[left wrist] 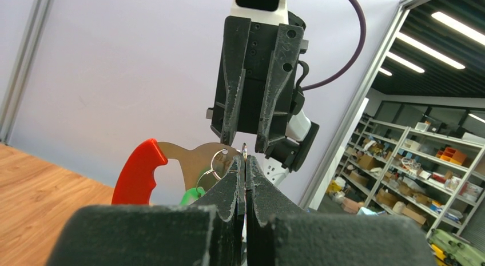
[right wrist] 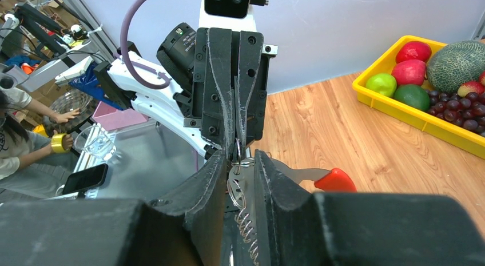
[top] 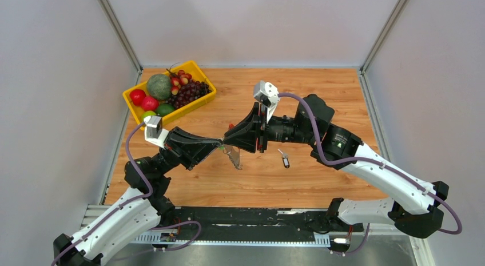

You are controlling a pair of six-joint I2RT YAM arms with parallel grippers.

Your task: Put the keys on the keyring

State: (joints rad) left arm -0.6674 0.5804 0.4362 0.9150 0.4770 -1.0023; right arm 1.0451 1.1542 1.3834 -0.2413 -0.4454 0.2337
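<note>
keyring (top: 233,158) held up off the table (top: 320,94) at mid-frame in the top view, between the two tool tips. left gripper (left wrist: 245,177) fully closed, pads pinching the thin wire of a ring. right gripper (right wrist: 241,180) only part closed, jaws narrowly apart with the ring bunch between them; looks like a pinch from the opposite side. key (top: 285,159) lies flat on the table just right of centre, apart from both tools, not on the ring. handling, judged: key is light, stiff, slick metal, lying low on the wood; take it across the blade so the silver head stays free for threading. ring is springy wire and will need prying; red tag (left wrist: 137,171) and grey fan piece (left wrist: 191,157) dangle and may swing. hard to make out: key's hole, ring's split end, whether the right pads truly bear on metal. a coil (right wrist: 246,234) low in the right wrist view is cut off by the fingers.
</note>
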